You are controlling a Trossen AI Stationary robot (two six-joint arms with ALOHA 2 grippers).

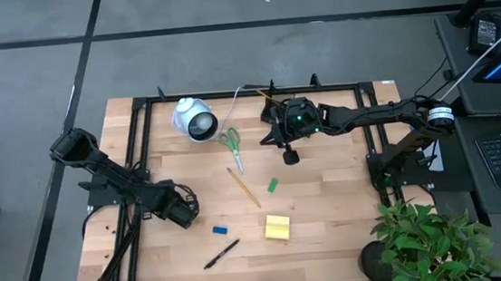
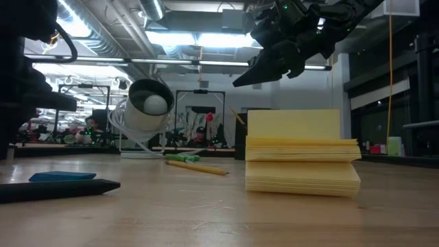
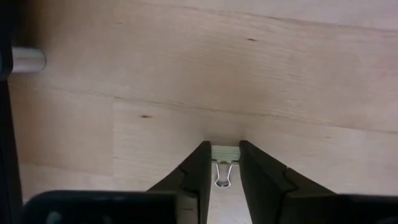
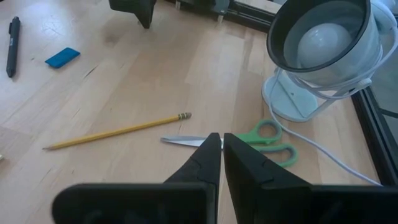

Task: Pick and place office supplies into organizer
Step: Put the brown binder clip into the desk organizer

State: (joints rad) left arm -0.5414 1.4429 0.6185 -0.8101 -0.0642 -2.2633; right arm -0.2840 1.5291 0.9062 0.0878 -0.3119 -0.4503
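My right gripper (image 1: 290,157) hovers shut above the table's middle, high in the low view (image 2: 248,77); in its wrist view its tips (image 4: 222,140) are over the green-handled scissors (image 4: 255,142). The scissors (image 1: 230,148), a wooden pencil (image 1: 244,187), a small green item (image 1: 273,185), the blue eraser (image 1: 219,229), the yellow sticky pad (image 1: 277,227) and a black pen (image 1: 221,253) lie flat on the table. The black organizer (image 1: 271,113) stands at the far edge, partly under the right arm, with a pencil sticking out. My left gripper (image 1: 184,212) is low at the table's left, shut on a small binder clip (image 3: 224,153). My left gripper has a small pale-green binder clip pinched between its two fingertips (image 3: 200,163). The clip's body (image 3: 225,152) fills the gap at the free ends, and its wire handle (image 3: 222,178) points back between the fingers. Close beyond it is the wooden table top.
A white round device with a dark centre (image 1: 194,120) stands at the far left beside the scissors, its cable trailing toward the organizer. A black frame (image 1: 138,105) borders the table's far and side edges. A potted plant (image 1: 428,243) sits at the near right corner.
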